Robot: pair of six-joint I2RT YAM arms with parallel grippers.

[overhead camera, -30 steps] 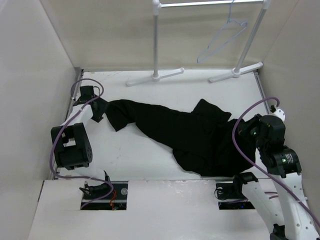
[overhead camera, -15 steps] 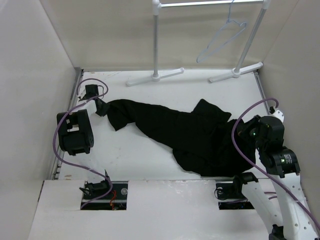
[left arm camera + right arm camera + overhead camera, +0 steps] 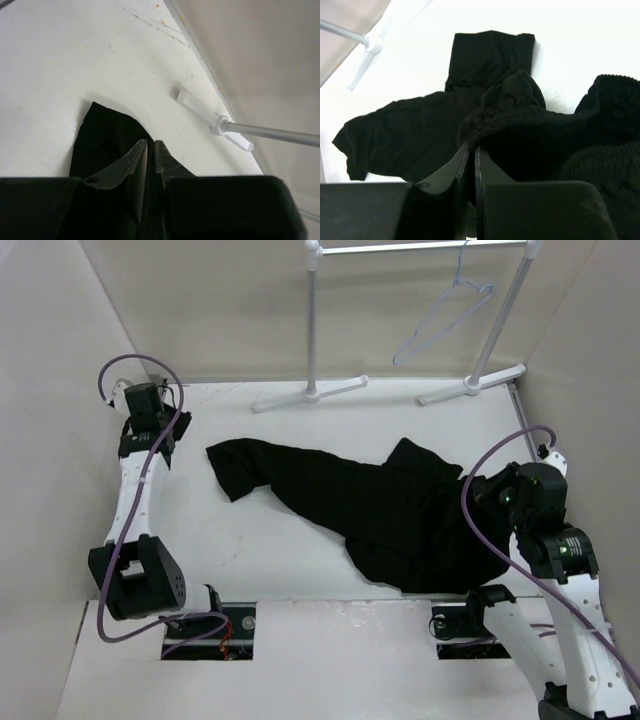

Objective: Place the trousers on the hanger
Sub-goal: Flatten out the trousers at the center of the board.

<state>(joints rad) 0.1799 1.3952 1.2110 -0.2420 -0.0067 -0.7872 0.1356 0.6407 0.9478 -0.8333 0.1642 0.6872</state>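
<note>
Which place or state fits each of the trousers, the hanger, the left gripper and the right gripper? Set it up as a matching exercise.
1 trousers
2 hanger
3 left gripper
4 right gripper

A hung on the rail
B shut on the trousers
C lying across the table
D shut, holding nothing

Pairs: 1-C, 2-A, 3-D, 4-B

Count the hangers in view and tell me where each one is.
1. The hanger hangs tilted by its hook from the rail at the far side, close to the right pole. No other shows, though the heaped trousers could hide one.
</note>
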